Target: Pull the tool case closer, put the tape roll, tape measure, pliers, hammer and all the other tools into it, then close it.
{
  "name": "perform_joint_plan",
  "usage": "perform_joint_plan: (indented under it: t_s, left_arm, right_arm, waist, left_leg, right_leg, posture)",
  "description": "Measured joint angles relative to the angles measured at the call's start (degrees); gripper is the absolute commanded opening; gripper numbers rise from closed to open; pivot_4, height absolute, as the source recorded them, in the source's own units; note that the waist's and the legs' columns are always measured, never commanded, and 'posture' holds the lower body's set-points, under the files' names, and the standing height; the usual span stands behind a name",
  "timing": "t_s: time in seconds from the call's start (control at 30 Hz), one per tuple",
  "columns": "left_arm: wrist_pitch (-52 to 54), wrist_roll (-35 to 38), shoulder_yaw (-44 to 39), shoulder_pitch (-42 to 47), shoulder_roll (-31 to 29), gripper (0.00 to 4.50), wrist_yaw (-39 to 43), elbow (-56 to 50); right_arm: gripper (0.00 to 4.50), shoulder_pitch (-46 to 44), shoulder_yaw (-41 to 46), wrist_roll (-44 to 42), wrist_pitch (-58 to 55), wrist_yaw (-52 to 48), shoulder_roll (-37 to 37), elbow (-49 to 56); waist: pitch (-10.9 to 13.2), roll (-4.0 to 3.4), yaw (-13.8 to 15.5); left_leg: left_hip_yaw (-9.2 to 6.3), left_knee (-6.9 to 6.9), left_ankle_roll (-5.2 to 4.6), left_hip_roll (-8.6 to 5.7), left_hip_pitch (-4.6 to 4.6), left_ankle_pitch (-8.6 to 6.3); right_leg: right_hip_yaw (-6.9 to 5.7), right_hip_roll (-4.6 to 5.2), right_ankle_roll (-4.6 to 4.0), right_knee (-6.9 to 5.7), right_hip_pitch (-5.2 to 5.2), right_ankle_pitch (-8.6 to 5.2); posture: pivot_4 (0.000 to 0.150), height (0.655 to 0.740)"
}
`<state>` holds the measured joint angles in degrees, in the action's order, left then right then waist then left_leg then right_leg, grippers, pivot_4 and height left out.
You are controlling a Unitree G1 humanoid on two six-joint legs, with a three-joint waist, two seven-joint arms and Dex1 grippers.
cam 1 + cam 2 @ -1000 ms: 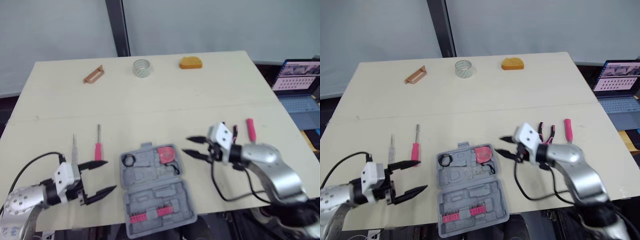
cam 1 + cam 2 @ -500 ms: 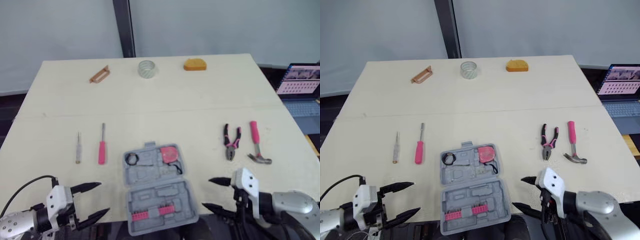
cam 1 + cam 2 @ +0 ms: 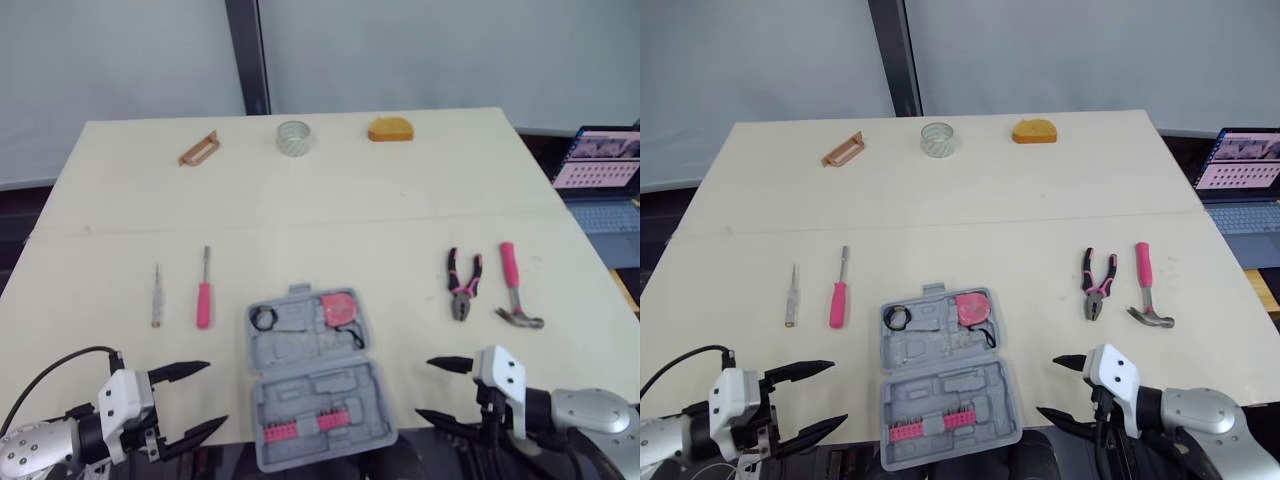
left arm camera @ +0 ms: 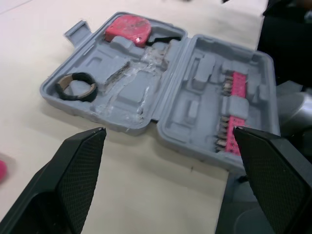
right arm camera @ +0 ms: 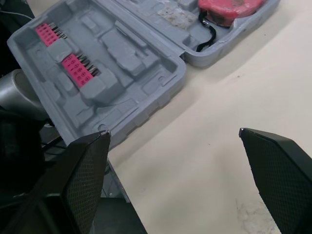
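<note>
Left wrist view — open tool case point(image 4: 141, 92) holds pink bits point(image 4: 233, 114), red tool point(image 4: 126, 29).

We see the left gripper point(image 3: 217, 392) and right gripper point(image 3: 423, 387): white wrist blocks point(image 3: 500, 372), black tapered fingers point(image 4: 80, 165), silver forearms point(image 3: 590, 410), black cable point(image 3: 45, 362).

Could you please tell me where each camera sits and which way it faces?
Head eyes: on the head, looking forward and down over the table; both arms show, left pincer, right pincer.
Left wrist: on that wrist, looking along its open fingers at the tool case.
Right wrist: likewise, from the case's other side.
Shared: all show the open case.
</note>
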<state>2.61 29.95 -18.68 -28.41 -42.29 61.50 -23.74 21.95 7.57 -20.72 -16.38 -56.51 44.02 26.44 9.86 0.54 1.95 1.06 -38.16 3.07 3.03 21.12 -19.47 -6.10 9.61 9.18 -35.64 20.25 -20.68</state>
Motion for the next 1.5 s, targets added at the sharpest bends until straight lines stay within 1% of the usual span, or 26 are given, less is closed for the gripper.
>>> perform_joint_plan:
  t_s: [0.07,0.13,0.27,0.4,0.5,0.6,0.73,0.93,1.03,1.17,1.5]
  left_arm:
    - [2.3,2.0,1.2,6.8,-1.0,4.5,0.0,-1.1]
    - [3.0,2.3,2.3,10.6,-1.7,4.5,0.5,-1.0]
    - [3.1,2.2,5.7,14.4,-1.4,4.5,2.5,1.5]
    - [2.8,1.8,8.0,17.2,-0.4,4.5,3.6,4.3]
    - [2.3,1.3,9.2,18.6,0.3,4.5,4.1,5.1]
    - [1.7,1.1,9.6,19.0,0.6,4.5,4.6,6.3]
    - [0.3,0.5,9.7,19.2,0.7,4.5,5.6,7.1]
    - [-1.7,-0.8,9.7,19.6,1.0,4.5,6.3,10.7]
    - [-2.7,-1.1,9.7,19.6,1.0,4.5,6.4,11.2]
    - [-3.9,-1.5,9.7,19.0,1.2,4.5,6.4,11.2]
    - [-4.6,-2.0,9.6,17.2,1.3,4.5,5.5,11.1]
  right_arm:
    - [4.47,-0.6,0.4,0.0,-0.8,2.5,-1.7,-0.1]
    - [4.47,-1.4,1.7,0.0,-2.5,6.3,-3.8,0.0]
    - [4.47,-0.8,4.6,0.2,-7.8,15.6,-8.5,2.4]
    - [4.47,-0.1,5.2,0.0,-15.9,26.1,-14.7,10.0]
    - [4.47,-1.7,5.1,0.2,-22.4,34.1,-19.6,14.1]
    - [4.47,-6.5,4.9,0.6,-29.0,41.7,-23.8,15.7]
    - [4.47,-16.9,4.9,1.7,-38.0,49.4,-27.2,14.7]
    - [4.47,-29.1,5.7,4.1,-44.2,54.8,-28.2,4.9]
    - [4.47,-32.4,6.8,5.0,-45.7,56.1,-28.6,0.6]
    - [4.47,-34.5,8.5,5.5,-47.4,57.1,-29.3,-2.1]
    - [4.47,-35.1,9.4,6.4,-50.1,58.1,-33.2,-4.5]
  waist:
    - [0.0,-0.04,0.4]
    - [0.0,-0.06,0.2]
    - [0.0,-0.11,-0.5]
    - [0.0,-0.13,-0.6]
    - [0.0,-0.14,-0.6]
    - [0.0,-0.14,-0.6]
    - [0.0,-0.18,-0.8]
    - [-0.1,-0.21,-0.7]
    - [-0.1,-0.22,-0.8]
    - [0.0,-0.23,-1.0]
    - [0.0,-0.25,-1.4]
  left_leg:
    - [-0.01,-0.02,0.0,0.0,-0.03,0.0]
    - [0.0,0.04,0.0,0.0,-0.01,0.0]
    - [0.05,0.19,0.01,0.0,0.02,0.0]
    - [0.05,0.1,0.05,0.01,0.03,0.03]
    - [0.05,0.1,0.05,0.0,0.03,0.03]
    - [0.05,0.1,0.05,0.0,0.03,0.03]
    - [0.07,0.13,0.05,0.01,0.05,0.03]
    - [0.12,0.13,0.04,0.0,0.09,0.03]
    - [0.13,0.15,0.05,0.0,0.09,0.03]
    - [0.15,0.17,0.04,0.01,0.09,0.03]
    - [0.15,0.18,0.04,0.01,0.09,0.03]
  right_leg:
    - [0.0,0.0,-0.02,-0.02,-0.04,0.02]
    - [0.0,0.0,-0.02,0.01,-0.03,0.03]
    - [-0.01,0.0,-0.02,-0.01,0.13,0.02]
    - [0.01,0.0,-0.03,-0.11,0.15,0.02]
    - [0.02,0.0,-0.03,-0.11,0.15,0.02]
    - [0.04,0.0,-0.03,-0.13,0.16,0.02]
    - [0.05,0.0,-0.04,-0.16,0.24,0.01]
    - [0.05,0.0,-0.04,-0.18,0.29,0.01]
    - [0.05,0.0,-0.04,-0.2,0.33,0.01]
    - [0.05,0.0,-0.04,-0.21,0.35,0.01]
    - [0.05,0.0,-0.04,-0.22,0.36,0.01]
  posture:
    - [0.15,0.7349]
    - [0.15,0.7349]
    - [0.15,0.7349]
    - [0.15,0.7349]
    - [0.15,0.7349]
    - [0.15,0.7349]
    - [0.15,0.7349]
    - [0.15,0.7349]
    - [0.15,0.7349]
    - [0.15,0.7349]
    - [0.15,0.7349]
